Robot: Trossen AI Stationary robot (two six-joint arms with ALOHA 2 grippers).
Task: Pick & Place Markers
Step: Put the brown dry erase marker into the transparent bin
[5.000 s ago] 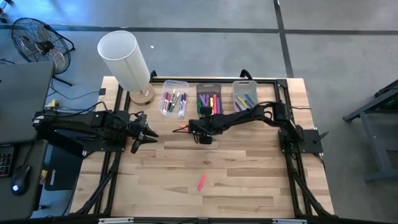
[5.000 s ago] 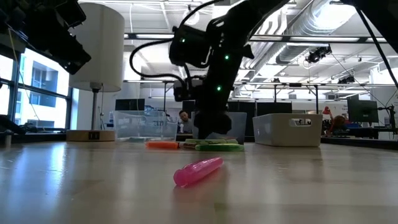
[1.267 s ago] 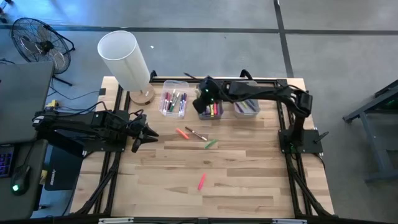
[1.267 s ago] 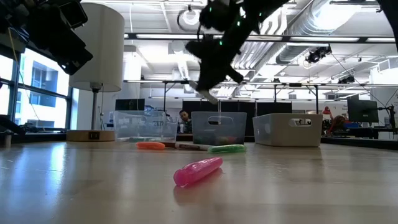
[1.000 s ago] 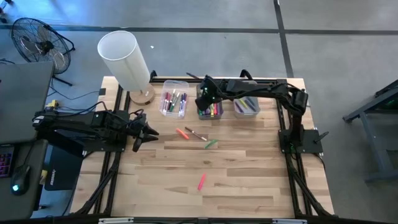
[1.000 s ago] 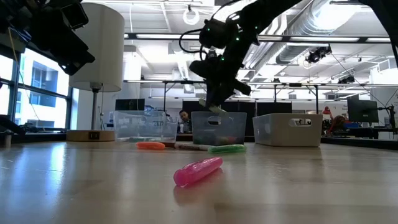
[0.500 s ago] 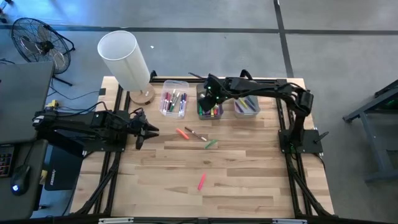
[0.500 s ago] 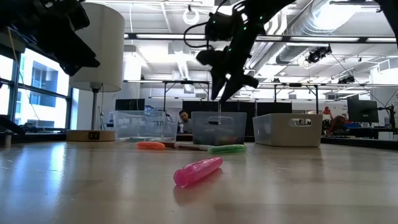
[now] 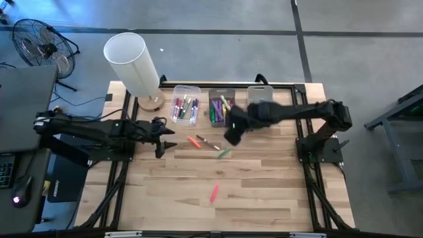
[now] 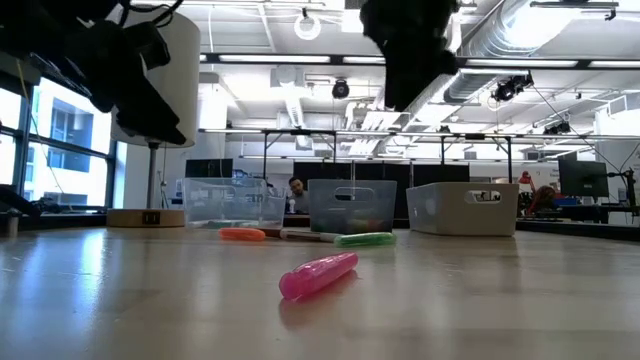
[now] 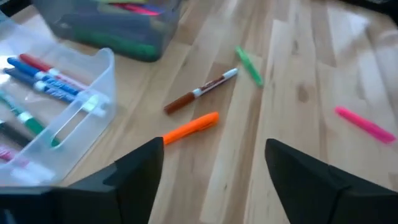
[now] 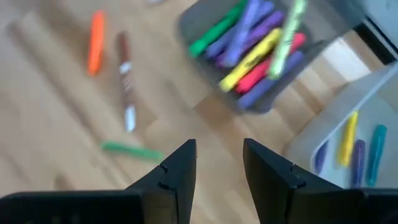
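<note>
Nearest the front edge of the desk (image 9: 264,198), a pink marker (image 9: 214,193) lies alone on bare wood, well apart from the other items. In the low view it is the closest object, and nothing stands between it and the camera.

Farther back, three loose markers lie in a loose group: an orange marker (image 9: 193,141), a brown-and-white marker (image 9: 210,143) just beside it, and a green marker (image 9: 225,153) on the side toward the right arm.

The left tool (image 9: 165,144) hovers beside the orange marker, with its fingers (image 11: 140,168) spread apart and nothing between them. The right tool (image 9: 231,135) hangs above the desk between the green marker and the bins, with its fingers (image 12: 177,171) parted and empty.

At the back of the desk stand three bins in a row. The clear bin (image 9: 176,99) holds red, green and blue white-barrelled markers. The grey middle bin (image 9: 213,94) holds green, purple, yellow and pink markers. The third bin (image 9: 254,92) is partly covered by the right arm. The print on the marker barrels cannot be read.

A white lamp (image 9: 132,63) stands at the back corner on the left arm's side. A fan (image 9: 43,46) stands on the floor beyond it.
</note>
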